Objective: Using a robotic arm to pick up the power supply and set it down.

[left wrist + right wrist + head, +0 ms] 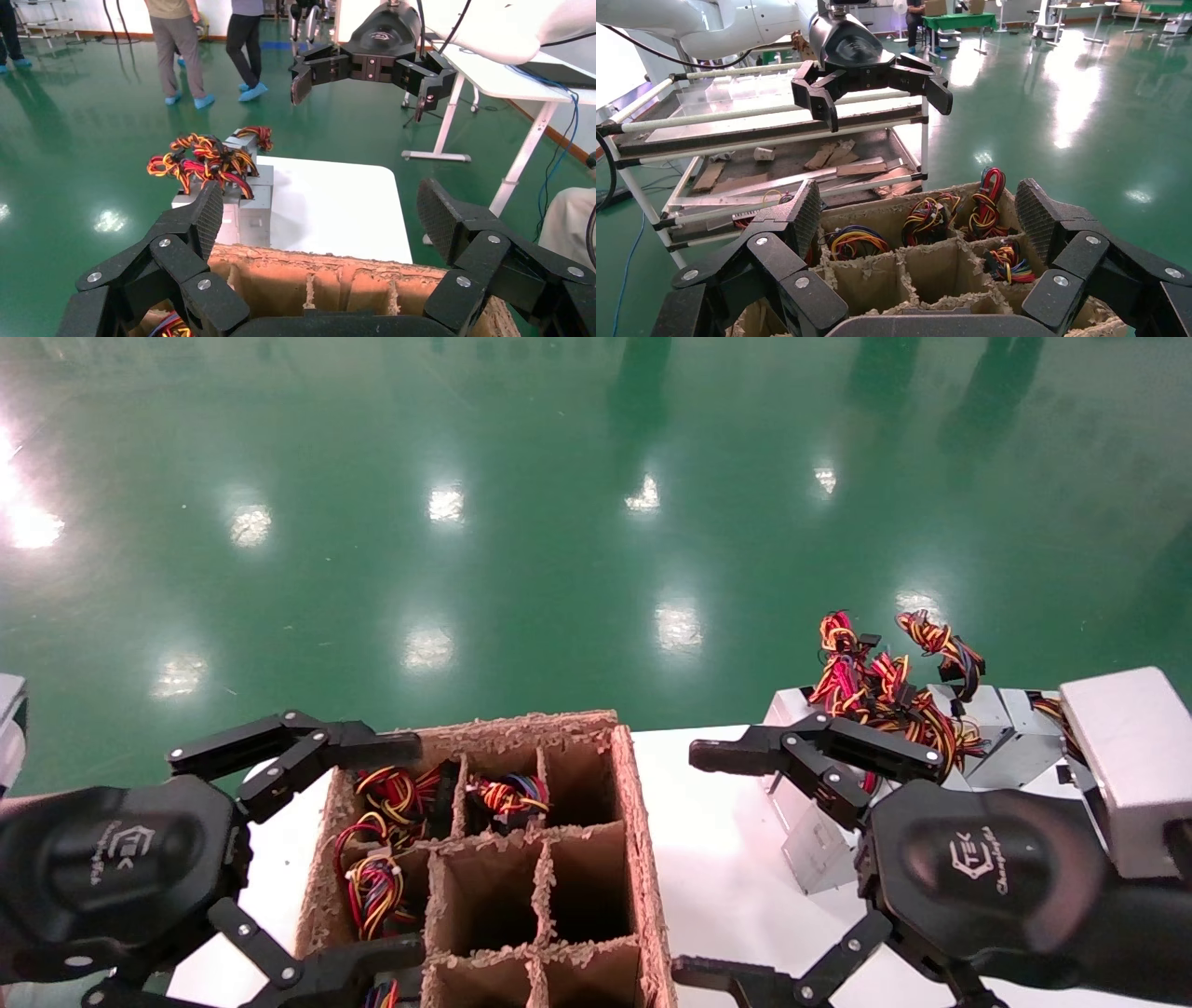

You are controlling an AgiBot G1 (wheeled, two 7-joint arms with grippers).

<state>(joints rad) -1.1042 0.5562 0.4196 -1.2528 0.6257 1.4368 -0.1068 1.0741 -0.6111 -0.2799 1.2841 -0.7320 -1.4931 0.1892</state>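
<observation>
Jaws spread wide on both sides: the left gripper (pixel 372 850) hovers over the left side of the divider box (pixel 643 859), the right gripper (pixel 708 864) over bare white bench (pixel 717 859) between that box and the power supplies. Power supplies (pixel 1001 738), silver boxes topped with tangled red, yellow and black wires (pixel 875 686), sit untouched in a cluster at the bench's far right corner. More wire bundles (pixel 386 845) fill the box's left cells.
</observation>
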